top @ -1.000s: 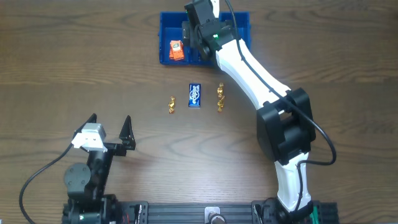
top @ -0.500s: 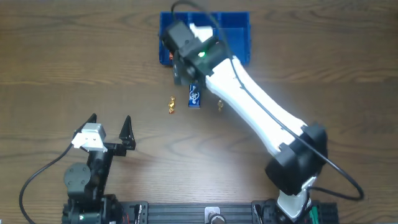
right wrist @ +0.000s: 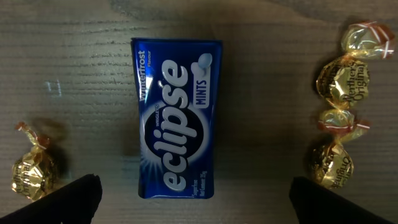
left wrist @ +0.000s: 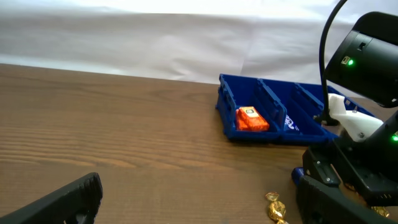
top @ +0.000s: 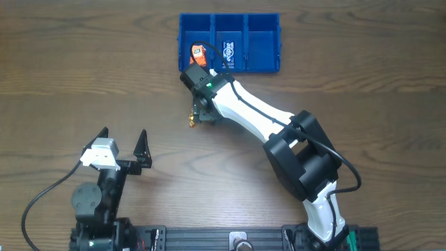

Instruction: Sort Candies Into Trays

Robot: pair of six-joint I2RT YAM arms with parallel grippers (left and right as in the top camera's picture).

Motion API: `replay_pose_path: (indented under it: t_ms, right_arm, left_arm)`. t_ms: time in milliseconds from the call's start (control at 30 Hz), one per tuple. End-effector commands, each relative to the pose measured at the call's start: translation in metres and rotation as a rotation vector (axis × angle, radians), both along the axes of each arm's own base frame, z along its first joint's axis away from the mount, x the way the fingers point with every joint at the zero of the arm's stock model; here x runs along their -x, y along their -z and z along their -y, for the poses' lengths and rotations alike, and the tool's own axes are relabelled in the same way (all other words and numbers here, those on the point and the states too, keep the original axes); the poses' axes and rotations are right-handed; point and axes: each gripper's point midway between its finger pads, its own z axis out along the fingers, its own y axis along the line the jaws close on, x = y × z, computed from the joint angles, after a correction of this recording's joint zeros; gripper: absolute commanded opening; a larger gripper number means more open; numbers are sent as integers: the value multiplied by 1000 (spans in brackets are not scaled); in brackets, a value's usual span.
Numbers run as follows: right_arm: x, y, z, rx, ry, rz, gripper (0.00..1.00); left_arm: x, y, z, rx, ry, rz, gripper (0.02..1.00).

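A blue three-compartment tray (top: 270,42) stands at the far side of the table. An orange candy (top: 198,54) lies in its left compartment and a blue mint pack (top: 228,54) in the middle one. My right gripper (top: 203,111) hangs open directly over another blue mint pack (right wrist: 176,118) lying flat on the table, its fingers (right wrist: 68,199) wide on either side and touching nothing. One gold-wrapped candy (right wrist: 34,168) lies to one side of the pack, two more (right wrist: 341,81) to the other. My left gripper (top: 124,143) stands open and empty near its base.
The left wrist view shows the tray (left wrist: 273,134) with the orange candy (left wrist: 252,119), a gold candy (left wrist: 275,208) on the wood, and the right arm (left wrist: 367,43) beside it. A white wall edges the table's far side. Bare wood surrounds the candies.
My right arm has swung from above the tray back toward me and lowered over the blue mint pack on the table. The left arm has not moved.
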Motion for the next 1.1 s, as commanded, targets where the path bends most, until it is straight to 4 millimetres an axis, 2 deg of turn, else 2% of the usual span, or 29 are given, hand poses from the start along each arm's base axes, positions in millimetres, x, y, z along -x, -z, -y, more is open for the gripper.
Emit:
replay_pose_path:
  t_ms: [33, 267, 433, 533, 600, 733, 867, 967, 1033, 1100]
  right_arm:
    - [-4, 16, -3, 9, 14, -4, 1000]
    - [-10, 22, -5, 0, 14, 12, 991]
    - [-11, 27, -6, 2, 11, 10, 820]
    - [-12, 32, -5, 4, 15, 6, 768]
    - [-14, 33, -7, -4, 15, 13, 649]
    - [-12, 41, -9, -7, 12, -5, 489]
    - [-13, 39, -10, -11, 14, 0, 275]
    - [-15, 26, -8, -10, 16, 19, 215]
    - [-17, 0, 1, 9, 23, 65, 196]
    - [-19, -37, 9, 18, 33, 128, 189]
  left_arm:
    - [1, 16, 5, -3, 29, -45, 998]
    - [1, 16, 5, -3, 29, -45, 998]
    - [1, 16, 5, -3, 29, -45, 998]
    - [1, 16, 5, -3, 29, -45, 998]
    - [1, 16, 5, -3, 29, -45, 996]
    - [1, 16, 5, -3, 29, -45, 998]
    - [1, 16, 5, -3, 29, -45, 998]
    - [1, 16, 5, -3, 29, -45, 998]
    - [1, 16, 5, -3, 29, -45, 996]
    - [1, 16, 5, -3, 29, -45, 998]
